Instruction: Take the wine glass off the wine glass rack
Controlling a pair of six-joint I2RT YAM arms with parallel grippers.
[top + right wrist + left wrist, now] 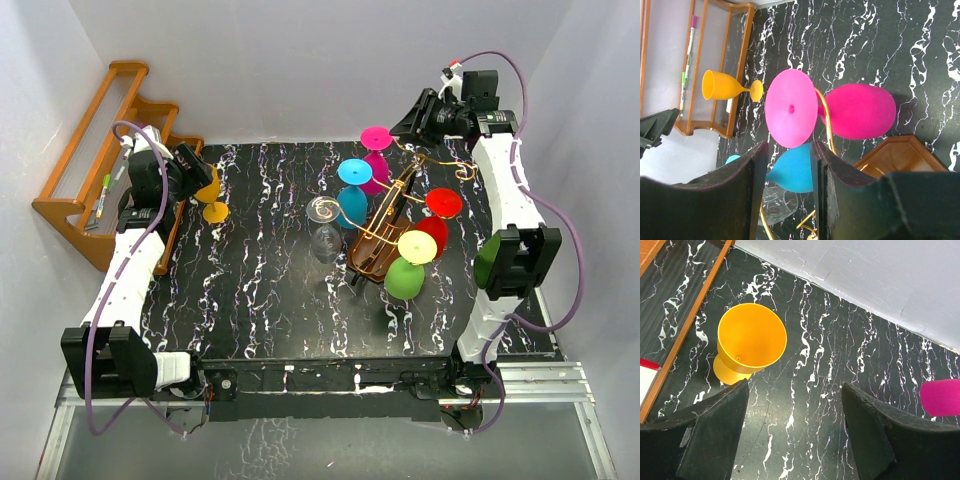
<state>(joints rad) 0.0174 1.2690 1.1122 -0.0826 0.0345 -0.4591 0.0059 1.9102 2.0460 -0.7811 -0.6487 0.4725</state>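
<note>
The violin-shaped wooden wine glass rack [385,225] with gold wire arms stands right of the table's middle. Pink [376,140], blue [353,175], red [442,204], yellow-green [414,250] and clear [323,225] glasses hang on it. My right gripper [410,122] is open just to the right of the pink glass's foot [791,107], which sits right at my fingertips [760,155]; the pink bowl [860,111] hangs on a gold wire. My left gripper [195,168] is open and empty. An orange-yellow glass [751,337] stands upright on the table just ahead of it.
An orange-brown stepped shelf [100,160] holding markers stands at the far left, close to the left arm. The back wall [880,275] is close behind both grippers. The table [260,300] is black marble-patterned.
</note>
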